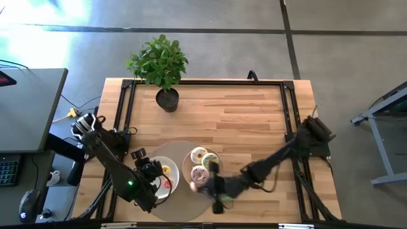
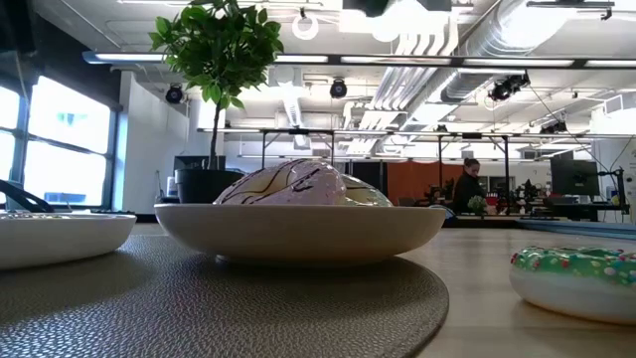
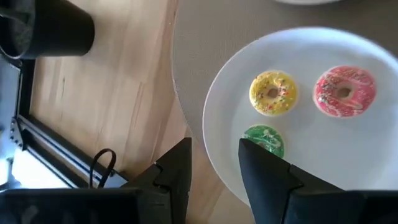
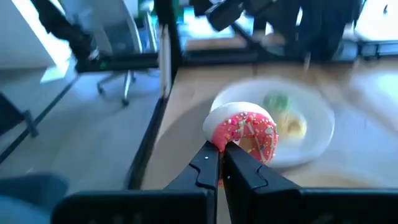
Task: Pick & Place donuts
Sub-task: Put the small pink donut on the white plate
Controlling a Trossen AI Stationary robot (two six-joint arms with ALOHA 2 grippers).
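Observation:
My right gripper (image 4: pixel 221 149) is shut on a pink-iced donut (image 4: pixel 245 130), just beside the right white plate (image 1: pixel 186 166) in the high view (image 1: pixel 202 184). That plate holds cream and drizzled donuts (image 2: pixel 298 184). A green-iced donut (image 2: pixel 576 268) lies flat on the table to its right. My left gripper (image 3: pixel 214 146) is open above the left rim of the left white plate (image 3: pixel 217 106). On that plate lie tiny yellow (image 3: pixel 272 93), red-pink (image 3: pixel 345 91) and green (image 3: pixel 264 138) donuts. My right gripper pinches the pink donut's rim (image 4: pixel 227 140) between its two fingertips, at the ring's lower edge. The fingers reach in from the table's right side. The donut stands on edge above the fingertips, lifted clear of the table and plates.
A round grey mat (image 2: pixel 248 298) lies under both plates at the table's near edge. A potted plant (image 1: pixel 166 98) stands at the far left of the table. The wooden top (image 1: pixel 241 121) between the plant and the plates is bare. A person shows in the room far behind.

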